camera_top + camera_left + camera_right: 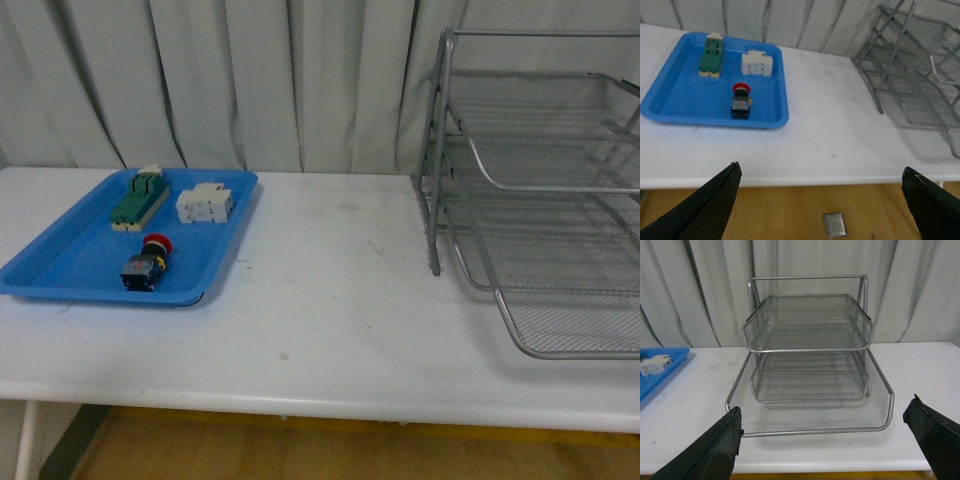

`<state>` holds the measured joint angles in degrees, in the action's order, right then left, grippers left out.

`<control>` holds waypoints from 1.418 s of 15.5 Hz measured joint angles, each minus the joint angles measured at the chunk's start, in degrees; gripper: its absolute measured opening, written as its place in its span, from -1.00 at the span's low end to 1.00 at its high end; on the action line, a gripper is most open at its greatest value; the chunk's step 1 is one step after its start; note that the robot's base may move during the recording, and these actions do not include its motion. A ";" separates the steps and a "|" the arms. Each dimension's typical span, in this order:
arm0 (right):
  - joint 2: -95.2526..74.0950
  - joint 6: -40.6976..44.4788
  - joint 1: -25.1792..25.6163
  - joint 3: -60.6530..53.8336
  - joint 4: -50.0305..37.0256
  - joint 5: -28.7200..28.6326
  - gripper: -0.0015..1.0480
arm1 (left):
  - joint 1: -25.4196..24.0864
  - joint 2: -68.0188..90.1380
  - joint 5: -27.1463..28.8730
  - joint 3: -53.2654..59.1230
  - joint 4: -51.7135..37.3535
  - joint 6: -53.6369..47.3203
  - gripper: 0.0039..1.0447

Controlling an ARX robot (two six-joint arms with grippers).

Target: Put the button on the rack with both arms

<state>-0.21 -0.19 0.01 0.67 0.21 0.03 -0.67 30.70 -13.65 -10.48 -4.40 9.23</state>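
The button [148, 264], with a red round cap on a dark body, lies in the blue tray [70, 262] at the table's left. It also shows in the left wrist view [741, 99]. The silver wire-mesh rack [540, 190] stands at the right and fills the right wrist view [810, 365]. Neither arm shows in the front view. My left gripper [822, 172] is open and empty, hanging before the table's front edge, far from the button. My right gripper [825, 417] is open and empty, in front of the rack's lowest tier.
The blue tray also holds a green-topped beige block [140, 198] and a white blocky component [205, 204]. The white table [330, 300] lies between tray and rack. A grey curtain hangs behind. Wooden floor shows below the table edge [790, 210].
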 joint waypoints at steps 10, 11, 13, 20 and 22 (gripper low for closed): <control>0.00 0.02 0.00 0.00 0.00 0.00 0.87 | -0.28 82.82 2.34 -52.96 -4.76 -6.95 0.88; 0.00 0.02 0.00 0.00 0.00 0.00 0.87 | -0.26 86.66 3.30 -58.31 -2.03 -8.09 0.88; 0.00 0.02 0.00 0.00 -0.02 0.00 0.87 | -0.26 91.67 4.33 -65.18 1.55 -10.43 0.88; 0.00 0.02 0.00 0.00 0.00 0.00 0.87 | -1.66 98.44 7.56 -72.63 7.72 -17.16 0.88; 0.00 0.02 0.00 0.00 0.00 0.00 0.87 | -1.73 103.06 9.38 -74.05 8.85 -20.90 0.88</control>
<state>-0.21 -0.16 0.01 0.67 0.21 0.03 -2.39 133.75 -4.27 -84.53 4.45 -11.66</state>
